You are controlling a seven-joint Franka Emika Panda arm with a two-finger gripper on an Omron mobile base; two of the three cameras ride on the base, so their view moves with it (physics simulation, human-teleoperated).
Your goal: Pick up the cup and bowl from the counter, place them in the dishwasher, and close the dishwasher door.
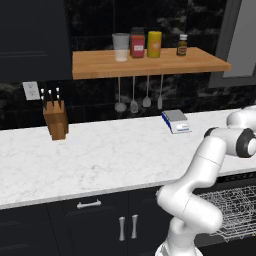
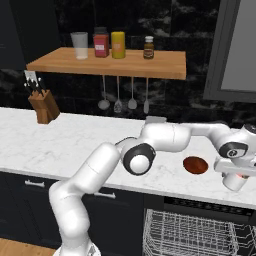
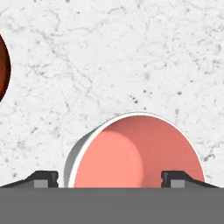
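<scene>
Cup [image 3: 135, 151] on counter [image 3: 131, 57], between spread fingertips [image 3: 43, 178] of gripper [image 3: 109, 180], untouched. Bowl [image 2: 195, 165] just beside. Knife block [image 2: 42, 107], shelf [image 2: 107, 62] well apart.

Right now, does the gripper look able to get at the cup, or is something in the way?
Probably yes. In the hand view the cup stands open side up on the counter, between the spread fingertips of the gripper. The bowl lies apart.

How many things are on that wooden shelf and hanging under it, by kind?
Tumbler: 1
Red jar: 1
Yellow jar: 1
Small brown bottle: 1
Hanging utensils: 4
Total: 8
</scene>
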